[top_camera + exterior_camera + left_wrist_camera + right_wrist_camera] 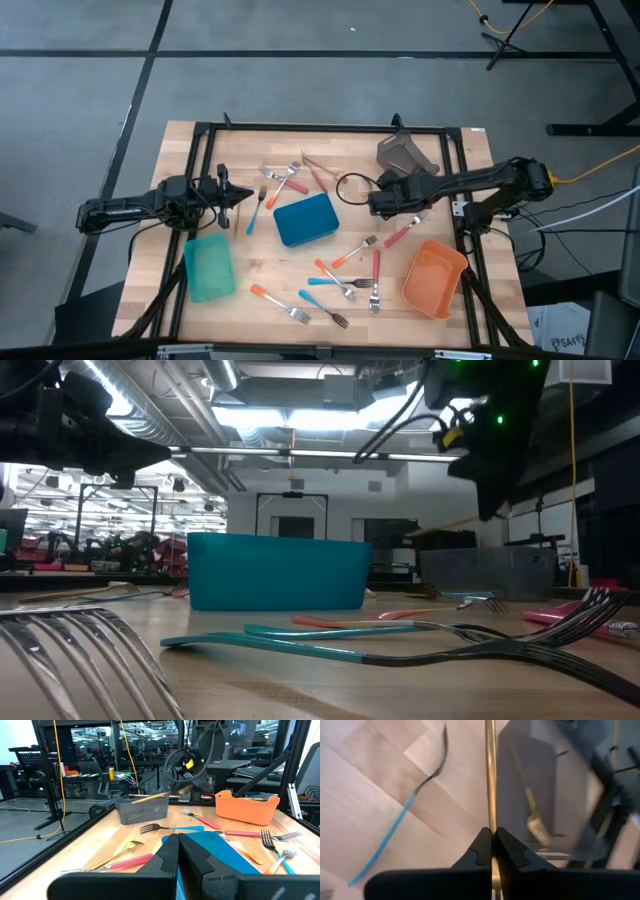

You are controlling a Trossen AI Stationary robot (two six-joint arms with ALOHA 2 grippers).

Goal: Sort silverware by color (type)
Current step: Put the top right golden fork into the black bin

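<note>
- Above the table's far middle, my right gripper [492, 840] is clenched on a gold utensil [491, 780]; its head is cut off from sight, so I cannot tell the type.
- Grey bin [405, 154] lies just beyond that gripper, with another gold fork [536, 822] blurred inside.
- My left gripper [178, 851] hangs pinched shut and empty at the left side, arm stretched inward.
- Remaining silverware [340, 268] lies scattered around the blue bin [306, 220], teal bin [209, 267] and orange bin [434, 277].
</note>
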